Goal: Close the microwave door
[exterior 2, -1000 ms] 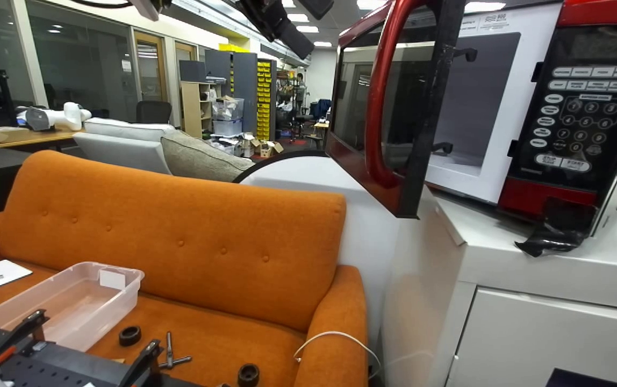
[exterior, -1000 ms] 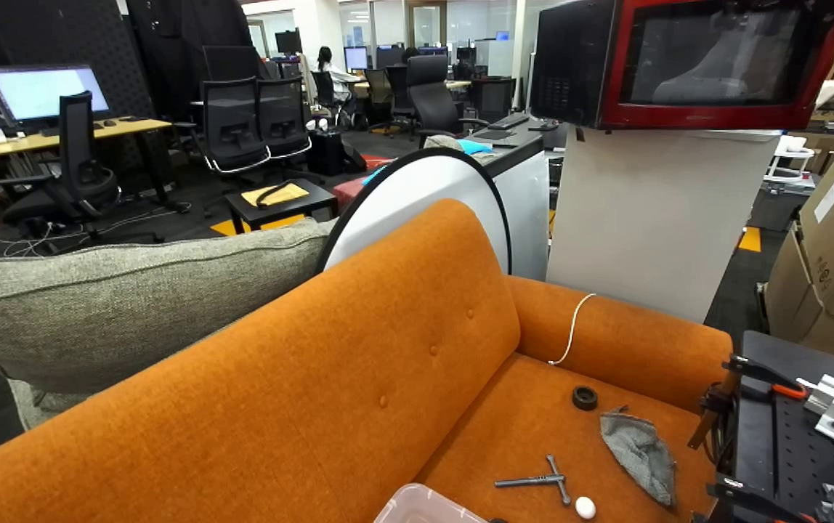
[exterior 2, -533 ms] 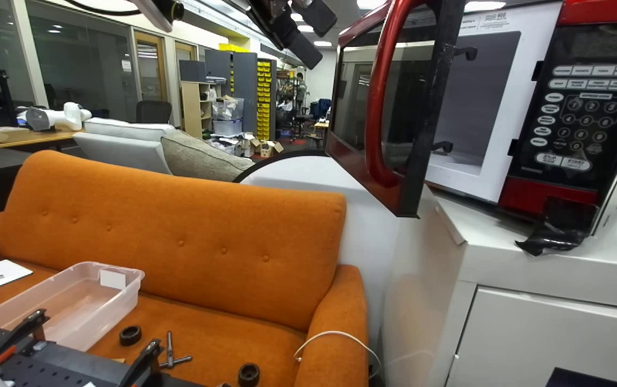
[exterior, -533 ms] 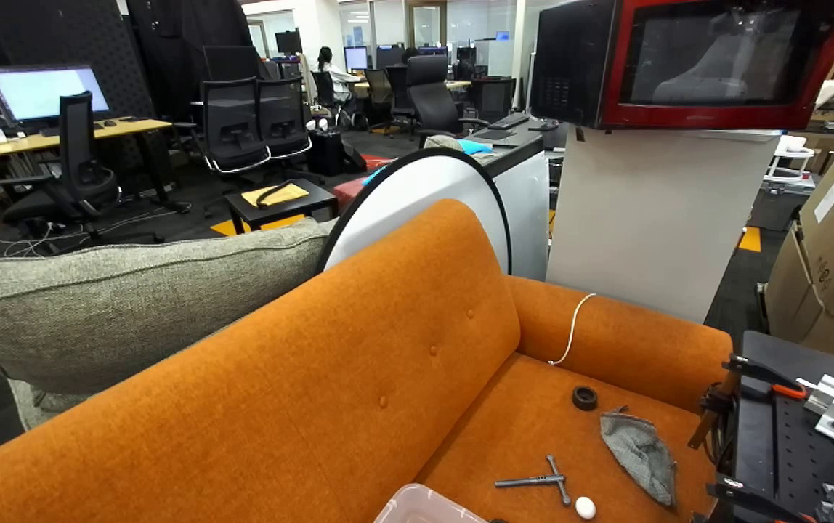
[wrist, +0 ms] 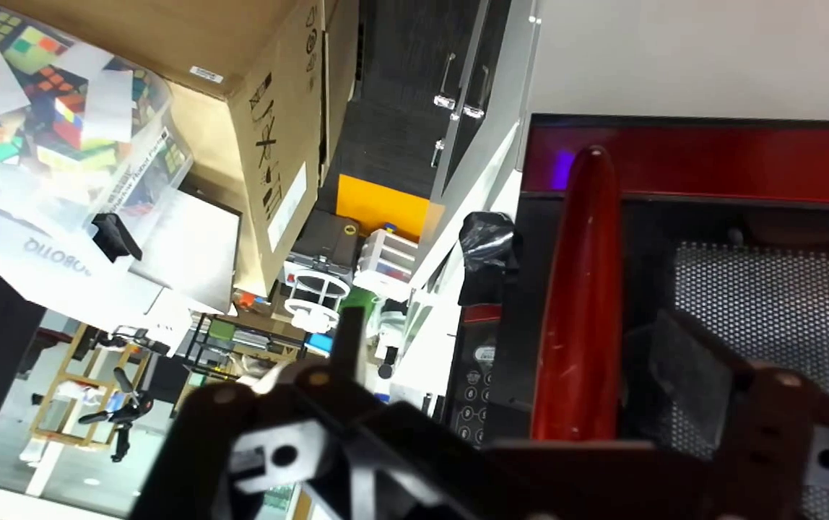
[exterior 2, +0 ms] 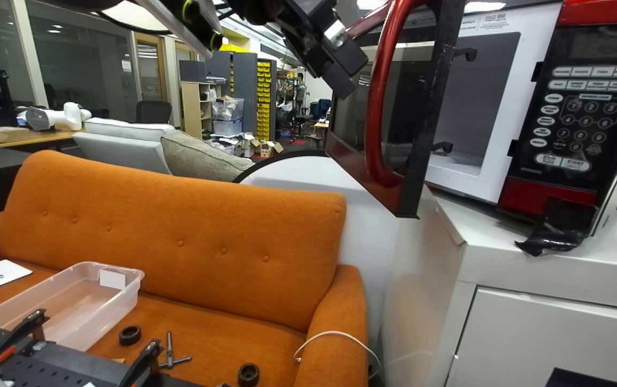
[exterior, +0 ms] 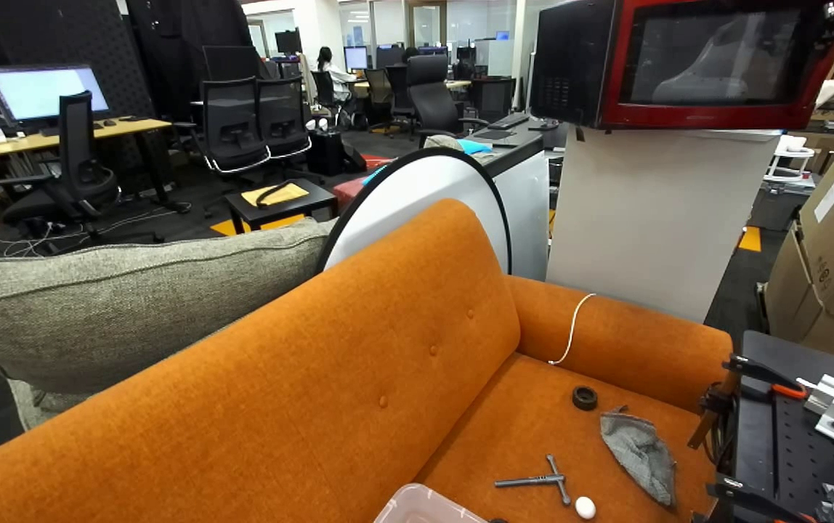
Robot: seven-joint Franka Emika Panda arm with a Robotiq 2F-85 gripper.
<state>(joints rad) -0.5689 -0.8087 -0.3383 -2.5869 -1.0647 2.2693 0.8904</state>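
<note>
1 microwave (exterior 2: 580,115) sits atop 1 white cabinet (exterior 2: 555,333), its 1 microwave door (exterior 2: 405,118) swung out w/ 1 red handle (wrist: 580,310). 1 gripper (exterior 2: 349,74), its 2 fingers (wrist: 347,343) spread wide, is at the door's outer side nr handle; in wrist view handle shows betw. fingers, contact can't tell. By cabinet: 1 orange sofa (exterior 2: 179,215) w/ 1 clear bin (exterior 2: 109,314), 2 dk rings (exterior 2: 129,335), 1 T-shaped tool (exterior: 556,479), 1 white cord (exterior 2: 335,332) over armrest; in an exterior view, also 1 gray cloth (exterior: 638,454) + 1 sm. white egg-shaped obj. (exterior: 585,508)
</note>
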